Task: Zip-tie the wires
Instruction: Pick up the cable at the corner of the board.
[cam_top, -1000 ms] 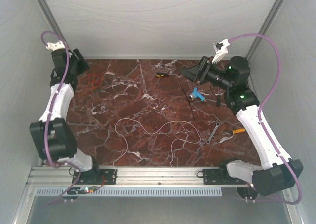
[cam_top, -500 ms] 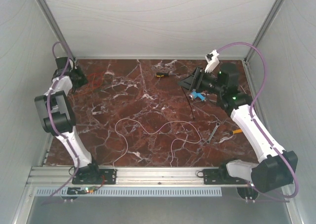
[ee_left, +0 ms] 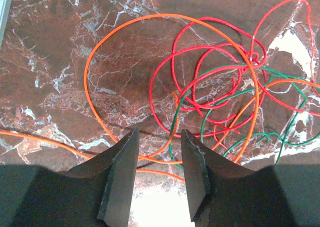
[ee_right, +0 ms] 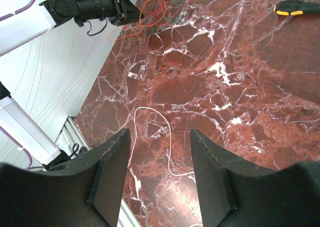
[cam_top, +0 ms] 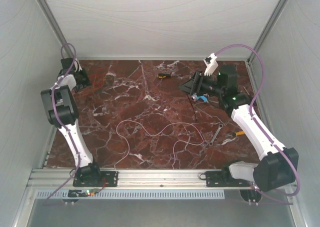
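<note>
Nearest the arm bases, in the lower middle of the top view, the white wire (cam_top: 150, 131) lies in loose curls on the marble table (cam_top: 150, 99), with nothing touching it. To its right sit a wrench (cam_top: 216, 134) and an orange-handled tool (cam_top: 241, 133), out of the way.

Further back, right of centre, the zip tie (cam_top: 191, 107) lies flat and straight on the table. The right gripper (cam_top: 192, 84) hangs high above its far end, beside a small blue object (cam_top: 200, 97). In its wrist view its jaws stand about half apart with nothing between them. I'd say it is waiting near the tie so it can take it once the strands are bundled.

Farthest off, in the upper left corner, the coloured wires (ee_left: 215, 89) lie in a tangle of red, orange and green. The left gripper (ee_left: 159, 172) is low over the tangle's near edge, jaws partly apart and holding nothing. One orange strand runs across just by the fingertips (ee_left: 127, 152). That looks like a reach for that strand, to gather the tangle toward the white wire.
</note>
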Robot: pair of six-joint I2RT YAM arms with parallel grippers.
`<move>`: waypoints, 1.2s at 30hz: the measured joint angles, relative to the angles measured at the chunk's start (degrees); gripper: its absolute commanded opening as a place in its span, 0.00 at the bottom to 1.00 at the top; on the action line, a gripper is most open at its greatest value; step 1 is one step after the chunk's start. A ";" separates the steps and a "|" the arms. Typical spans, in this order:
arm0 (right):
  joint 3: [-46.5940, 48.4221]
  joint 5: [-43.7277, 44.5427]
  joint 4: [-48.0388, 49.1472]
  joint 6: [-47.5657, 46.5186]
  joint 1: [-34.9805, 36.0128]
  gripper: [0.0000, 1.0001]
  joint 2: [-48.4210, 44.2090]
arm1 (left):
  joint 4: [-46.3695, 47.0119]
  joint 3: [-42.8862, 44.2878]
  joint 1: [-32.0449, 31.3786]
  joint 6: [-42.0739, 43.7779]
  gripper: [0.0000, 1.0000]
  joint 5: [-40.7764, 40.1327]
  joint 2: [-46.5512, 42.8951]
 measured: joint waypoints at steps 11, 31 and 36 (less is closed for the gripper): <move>-0.04 -0.81 -0.48 -0.22 0.02 0.48 0.83 | -1.01 4.22 0.00 1.51 0.27 0.20 3.91; -0.24 -0.83 -1.90 -0.24 0.02 0.51 0.81 | -1.40 0.70 -2.58 1.40 0.20 -0.76 0.07; -0.22 -0.83 -2.67 -0.37 0.02 0.54 0.70 | -1.11 0.46 -5.11 0.48 0.20 -2.91 -8.57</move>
